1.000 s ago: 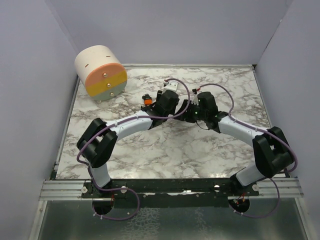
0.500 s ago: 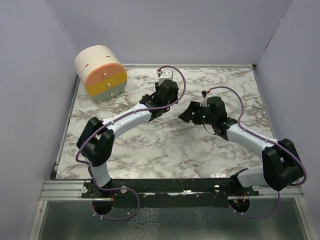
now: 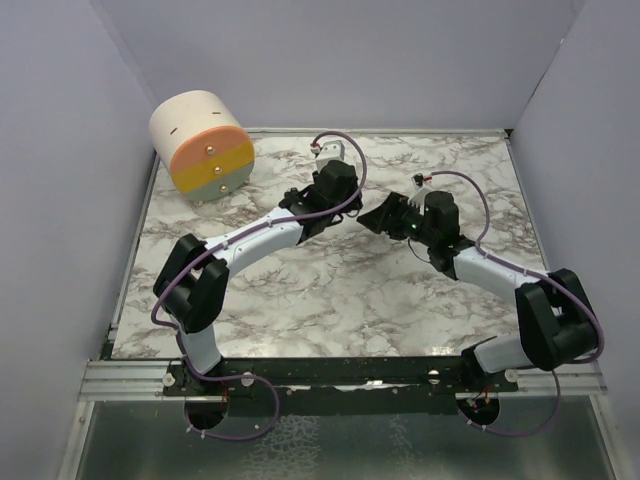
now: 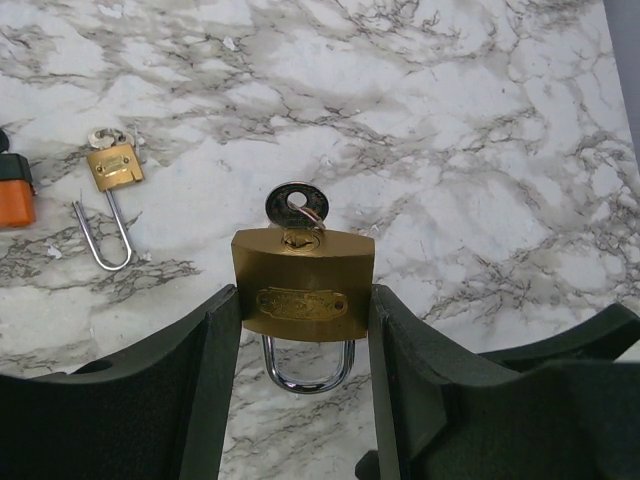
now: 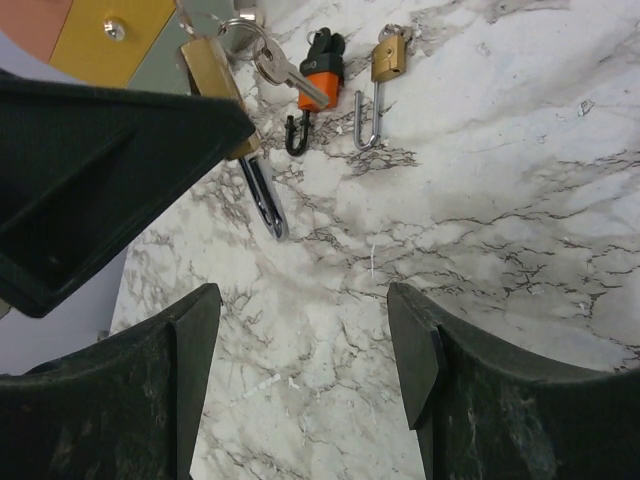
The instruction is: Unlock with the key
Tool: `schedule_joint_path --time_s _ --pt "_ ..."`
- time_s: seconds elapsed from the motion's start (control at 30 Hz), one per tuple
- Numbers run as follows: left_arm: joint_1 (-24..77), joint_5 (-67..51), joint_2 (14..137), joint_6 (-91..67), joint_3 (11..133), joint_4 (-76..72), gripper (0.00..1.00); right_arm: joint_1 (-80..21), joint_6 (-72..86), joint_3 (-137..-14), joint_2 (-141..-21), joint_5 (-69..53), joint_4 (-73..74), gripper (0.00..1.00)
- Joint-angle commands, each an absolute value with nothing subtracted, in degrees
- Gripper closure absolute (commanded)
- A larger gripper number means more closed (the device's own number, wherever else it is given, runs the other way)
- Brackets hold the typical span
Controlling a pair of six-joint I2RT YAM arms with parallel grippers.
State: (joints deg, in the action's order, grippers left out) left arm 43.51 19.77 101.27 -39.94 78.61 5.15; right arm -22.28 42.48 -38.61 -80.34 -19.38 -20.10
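Over the grey-veined marble table (image 3: 330, 300), your left gripper (image 4: 305, 300) clamps the brass padlock (image 4: 305, 272) by its sides; your right gripper (image 5: 303, 335) stands wide, empty. A round-headed steel key (image 4: 296, 208) sits in the padlock's keyhole. Its oval label is too blurred to read.

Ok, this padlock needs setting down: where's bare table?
Bare: the near half of the marble table between left arm and right arm, and its far right corner. Crowded: beside the left gripper, where a small brass padlock and an orange padlock lie, and the far left corner with the drawer drum.
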Motion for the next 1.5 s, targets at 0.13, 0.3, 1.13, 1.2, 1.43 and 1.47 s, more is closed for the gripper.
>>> schedule_joint_path --time_s 0.13,0.3,1.13,1.2,1.43,1.47 --pt "43.59 15.2 95.54 -41.95 75.93 1.19 1.0 -19.78 46.3 -41.33 -85.94 -25.65 -26.34 0.32" --pt "43.59 13.41 92.82 -42.07 73.68 0.13 1.0 -18.25 47.5 -42.22 -89.26 -27.86 -28.4 0.32" --pt "43.42 12.77 95.5 -40.88 77.3 1.84 1.0 -16.7 41.43 -45.3 -85.87 -21.04 -18.25 0.32" --pt "43.5 12.64 96.13 -40.95 79.01 1.85 1.0 -16.7 40.92 -45.87 -85.74 -20.83 -17.1 0.32" --pt "43.86 11.87 97.6 -41.58 80.45 1.64 1.0 -16.85 40.69 -47.74 -87.76 -21.78 -16.16 0.32" --pt "44.03 11.72 98.38 -41.67 80.62 1.56 1.0 -16.92 40.57 -48.1 -88.37 -22.0 -15.97 0.32"
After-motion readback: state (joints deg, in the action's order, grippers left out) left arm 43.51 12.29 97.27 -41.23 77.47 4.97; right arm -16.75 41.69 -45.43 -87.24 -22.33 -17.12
